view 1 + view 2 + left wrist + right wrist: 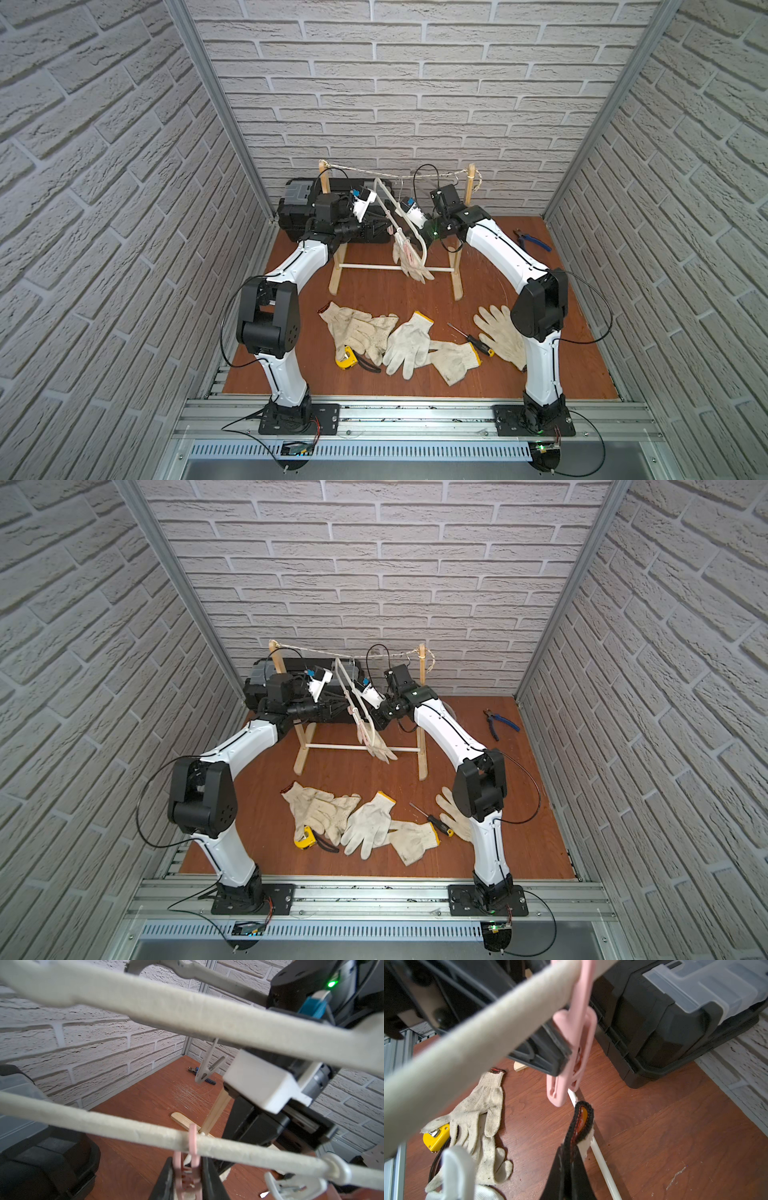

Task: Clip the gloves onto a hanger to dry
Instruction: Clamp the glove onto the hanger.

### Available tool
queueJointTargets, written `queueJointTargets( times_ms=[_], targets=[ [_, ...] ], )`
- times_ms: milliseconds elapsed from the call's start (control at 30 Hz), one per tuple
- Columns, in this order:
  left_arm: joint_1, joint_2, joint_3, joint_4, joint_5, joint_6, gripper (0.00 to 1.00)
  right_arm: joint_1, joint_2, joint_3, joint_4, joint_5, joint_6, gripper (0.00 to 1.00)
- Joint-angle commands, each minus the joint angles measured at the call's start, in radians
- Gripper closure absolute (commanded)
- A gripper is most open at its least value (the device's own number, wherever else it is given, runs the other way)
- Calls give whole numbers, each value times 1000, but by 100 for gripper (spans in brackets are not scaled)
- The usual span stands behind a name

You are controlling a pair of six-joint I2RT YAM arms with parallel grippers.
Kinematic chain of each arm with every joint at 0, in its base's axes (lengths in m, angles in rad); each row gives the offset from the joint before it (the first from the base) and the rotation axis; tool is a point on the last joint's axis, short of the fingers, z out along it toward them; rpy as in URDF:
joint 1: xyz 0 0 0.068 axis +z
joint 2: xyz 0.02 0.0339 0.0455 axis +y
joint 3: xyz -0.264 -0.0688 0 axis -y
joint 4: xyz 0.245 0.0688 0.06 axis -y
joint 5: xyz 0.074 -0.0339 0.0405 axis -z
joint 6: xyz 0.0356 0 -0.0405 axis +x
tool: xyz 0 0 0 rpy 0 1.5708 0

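The step in hand is clipping the first glove [411, 268] onto the hanger [124, 1126], which hangs tilted from the string [395, 173] of the wooden rack [336, 266] at 12 o'clock on the bench [582, 365].

The left tool [188, 1176] is clamped on the pink clip [583, 1028] that hangs from the hanger's lower bar, one finger on each side of it. This looks like a squeeze to spread the clip's mouth, though I cannot tell how far it has opened.

The right tool [570, 1151] is closed on the glove's dark-edged cuff. The cuff sits just off the clip's mouth, near it but not yet between its lips. The glove's fingers dangle toward the rack's cross rod.

Five more gloves [409, 343] lie loose at 6 o'clock on the bench, none of them clipped.

By my reading, the next move calls for the right tool to feed the cuff edge into the clip's mouth while the left maintains its squeeze. Then the left lets go so the clip bites, and only after that should the right release. The hanger swings freely, so the feed must be gentle.
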Motion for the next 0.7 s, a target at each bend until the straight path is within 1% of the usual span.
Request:
queueJointTargets(
  times_ms=[0,200,267,467,533,667],
  targets=[
    [-7,-44,28,-47,68,42,80,15,-46,-22,-10,-40,-51,97],
    [-22,-48,27,-128,81,99,80,16,-34,-29,22,-112,-55,97],
    [-22,-50,21,-134,84,108,80,16,-36,-35,27,-149,-62,97],
    [-26,-57,26,-146,86,127,80,14,-21,-29,-1,-203,-95,98],
    [-26,-56,33,-158,90,136,80,12,-16,-23,-15,-196,-101,98],
    [-27,-53,32,-164,100,138,80,6,-11,-30,29,-201,-76,98]
  ],
)
